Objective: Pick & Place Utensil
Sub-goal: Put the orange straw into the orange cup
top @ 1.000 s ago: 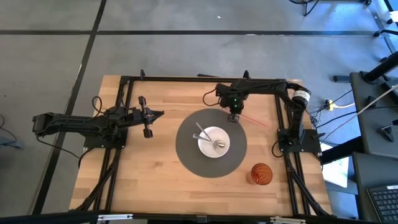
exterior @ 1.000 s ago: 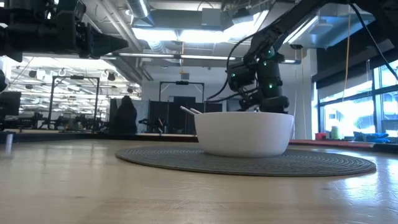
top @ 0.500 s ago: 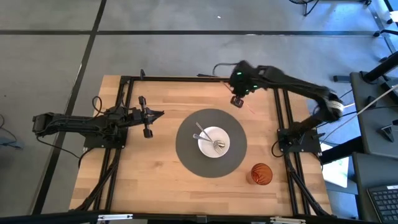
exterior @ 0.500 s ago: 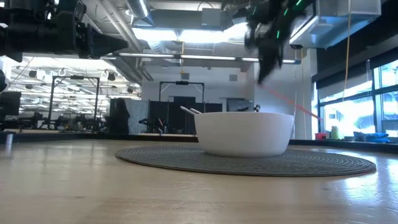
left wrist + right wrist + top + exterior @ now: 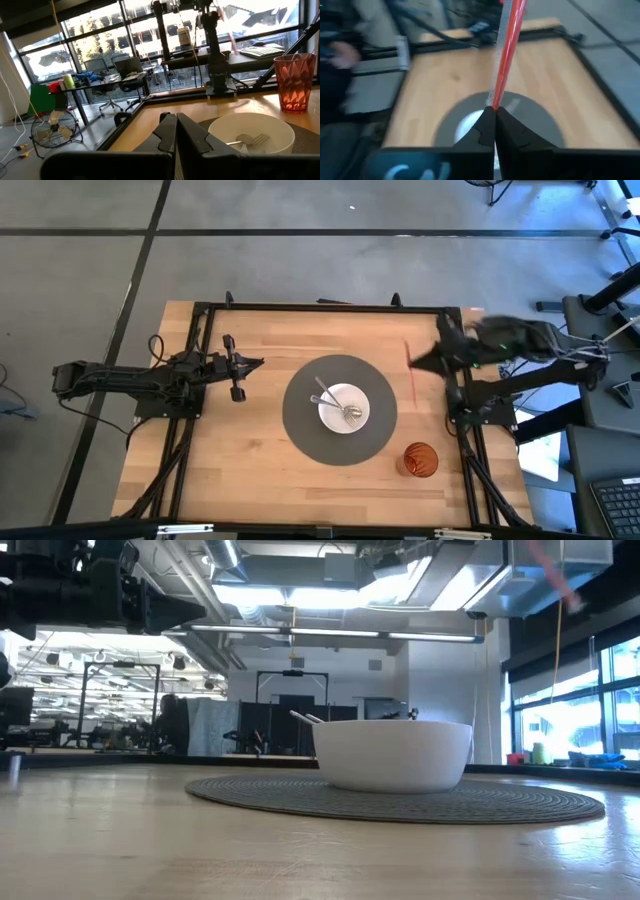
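A thin red stick-like utensil (image 5: 412, 375) is held by my right gripper (image 5: 420, 362), which is shut on it above the table right of the grey mat. The stick shows as a blurred pink streak (image 5: 556, 578) high in the low view. A white bowl (image 5: 343, 407) stands on the round grey mat (image 5: 300, 430) and holds a fork and a spoon (image 5: 352, 413). My left gripper (image 5: 255, 363) is shut and empty. It hovers left of the mat, pointing at the bowl (image 5: 250, 135). My right gripper pinches the red stick (image 5: 495, 97) between its two fingertips (image 5: 485, 120). The stick lies crosswise to the fingertips. It is lifted clear of the table. The fingers hide which part of its length they have.
An orange faceted cup (image 5: 420, 459) stands near the table's right near corner, also in the left wrist view (image 5: 295, 75). Black frame rails (image 5: 320, 307) run along the far edge and both sides of the wooden table (image 5: 250, 460).
My right gripper has risen from the table by the mat's far edge and swung toward the right edge, taking the red stick along. The stick lay on the wood a second ago and is now lifted clear. The left arm has kept still.
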Motion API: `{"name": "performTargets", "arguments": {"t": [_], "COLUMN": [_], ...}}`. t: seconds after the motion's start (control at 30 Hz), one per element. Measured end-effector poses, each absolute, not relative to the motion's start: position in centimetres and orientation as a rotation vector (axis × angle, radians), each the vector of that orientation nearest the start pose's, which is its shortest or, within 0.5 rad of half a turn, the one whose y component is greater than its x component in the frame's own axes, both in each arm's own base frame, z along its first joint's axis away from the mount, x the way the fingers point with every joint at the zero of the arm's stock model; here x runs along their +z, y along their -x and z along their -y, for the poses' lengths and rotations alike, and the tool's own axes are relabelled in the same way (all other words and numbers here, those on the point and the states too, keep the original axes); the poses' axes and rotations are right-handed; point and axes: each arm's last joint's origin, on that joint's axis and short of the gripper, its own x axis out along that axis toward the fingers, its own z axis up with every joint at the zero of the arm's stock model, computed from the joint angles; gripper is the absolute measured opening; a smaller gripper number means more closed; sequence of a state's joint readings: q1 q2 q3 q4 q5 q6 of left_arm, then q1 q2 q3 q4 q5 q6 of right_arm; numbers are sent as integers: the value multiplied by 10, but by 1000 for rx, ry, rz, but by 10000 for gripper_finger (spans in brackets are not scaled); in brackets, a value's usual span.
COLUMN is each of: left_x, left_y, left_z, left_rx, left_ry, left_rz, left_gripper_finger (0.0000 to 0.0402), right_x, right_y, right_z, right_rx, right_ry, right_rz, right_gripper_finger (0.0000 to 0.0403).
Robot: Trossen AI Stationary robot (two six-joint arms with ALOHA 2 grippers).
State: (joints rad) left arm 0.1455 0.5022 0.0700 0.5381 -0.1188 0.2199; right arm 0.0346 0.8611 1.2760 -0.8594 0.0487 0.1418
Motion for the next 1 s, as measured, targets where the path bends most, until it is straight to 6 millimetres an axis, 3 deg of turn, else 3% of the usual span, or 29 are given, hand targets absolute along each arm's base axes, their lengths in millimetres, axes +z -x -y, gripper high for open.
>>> {"name": "performTargets", "arguments": {"t": [0.17, 0.4, 0.57, 1.0], "left_x": [193, 192, 191, 191], "left_y": [-130, -130, -130, -130], "left_z": [-23, -23, -23, -23], "left_rx": [275, 274, 273, 273], "left_ry": [-219, -219, -219, -204], "left_rz": [77, 65, 57, 59], "left_gripper_finger": [6, 6, 6, 6], "right_x": [397, 361, 362, 361], "right_y": [-121, -124, -121, -102], "right_z": [-28, -56, -70, -98], "right_rx": [127, 313, 381, 574], "right_ry": [-128, -90, -46, -7], "right_rz": [-384, -286, -179, -191], "right_gripper_finger": [1, 0, 0, 0]}}
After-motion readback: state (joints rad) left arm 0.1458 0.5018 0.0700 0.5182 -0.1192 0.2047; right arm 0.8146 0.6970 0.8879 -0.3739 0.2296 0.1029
